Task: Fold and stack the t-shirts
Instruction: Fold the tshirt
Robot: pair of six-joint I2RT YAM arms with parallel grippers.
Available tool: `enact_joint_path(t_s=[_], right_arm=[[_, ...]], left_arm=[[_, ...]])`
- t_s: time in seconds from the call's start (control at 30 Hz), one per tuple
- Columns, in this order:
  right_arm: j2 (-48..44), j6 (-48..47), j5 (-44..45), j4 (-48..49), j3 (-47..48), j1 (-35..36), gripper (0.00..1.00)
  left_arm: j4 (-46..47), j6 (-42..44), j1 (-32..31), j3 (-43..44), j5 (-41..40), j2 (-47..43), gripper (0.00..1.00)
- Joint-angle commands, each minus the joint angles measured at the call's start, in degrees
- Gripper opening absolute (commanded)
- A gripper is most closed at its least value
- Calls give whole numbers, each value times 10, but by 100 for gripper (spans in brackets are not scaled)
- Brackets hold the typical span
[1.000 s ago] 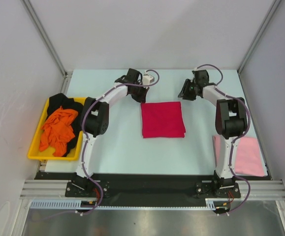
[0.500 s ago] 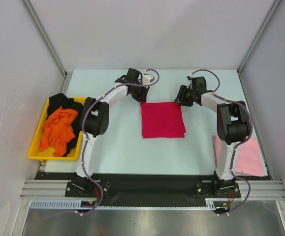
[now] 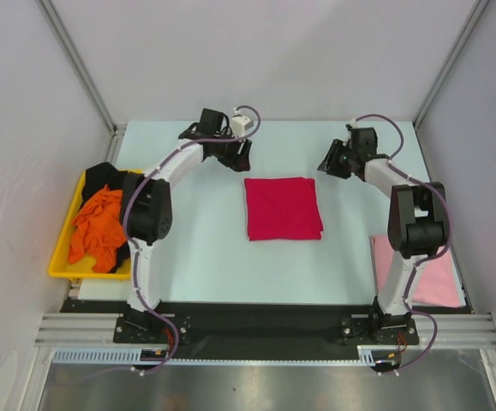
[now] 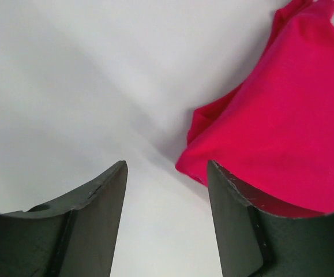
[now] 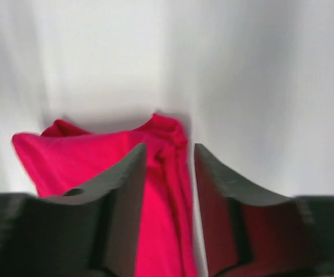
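The crimson red t-shirt (image 3: 283,208) lies folded into a flat square at the table's middle. My left gripper (image 3: 237,157) hovers just beyond its far left corner. In the left wrist view the left gripper (image 4: 167,168) is open over bare table, with the red t-shirt (image 4: 282,115) to the right of its fingers. My right gripper (image 3: 328,164) hangs off the far right corner. Seen from the right wrist, the right gripper (image 5: 169,151) is open, with the red t-shirt's bunched edge (image 5: 167,190) lying below the gap. The orange t-shirt (image 3: 100,224) and black t-shirt (image 3: 115,177) are crumpled together. A pale pink t-shirt (image 3: 427,272) lies folded at the near right.
A yellow tray (image 3: 62,272) at the left edge holds the orange and black shirts. Grey walls close in the table at the back and on both sides. The arms' bases stand on a black strip along the near edge.
My left gripper opened near the red shirt's far left corner and rose. My right gripper dipped to the far right corner, then backed away rightward.
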Motion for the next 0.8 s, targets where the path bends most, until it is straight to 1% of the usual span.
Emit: enact_joint_path(t_s=[0.0, 0.03, 0.07, 0.1, 0.13, 0.17, 0.23, 0.27, 0.37, 0.5, 0.63, 0.77], right_arm=[[-68, -6, -6, 13, -28, 25, 40], [-73, -1, -14, 20, -36, 29, 37], [-77, 10, -26, 37, -54, 39, 30], [-76, 17, -40, 43, -58, 44, 26], [-65, 27, -60, 44, -59, 48, 22], [-56, 44, -69, 46, -58, 50, 14], [-30, 63, -82, 61, -59, 57, 8], [-23, 80, -85, 69, -61, 58, 6], [14, 97, -93, 94, -49, 58, 2], [46, 108, -74, 93, -17, 51, 1], [80, 100, -62, 73, 21, 40, 1], [83, 93, -58, 61, 33, 34, 2]], left_arm=[[47, -21, 0, -61, 48, -76, 63], [52, -22, 1, -73, 53, -83, 59], [58, -26, 0, -94, 60, -96, 56], [62, -28, -4, -104, 72, -99, 51], [58, -28, -6, -111, 86, -100, 43], [52, -25, -11, -117, 107, -93, 40], [29, -17, -27, -110, 100, -77, 33], [24, -12, -32, -99, 89, -57, 33], [21, -25, -37, -65, 75, -20, 32], [26, -31, -34, -15, 42, 17, 32], [-6, -29, -34, 30, 20, 64, 32], [-4, -33, -30, 30, 11, 72, 33]])
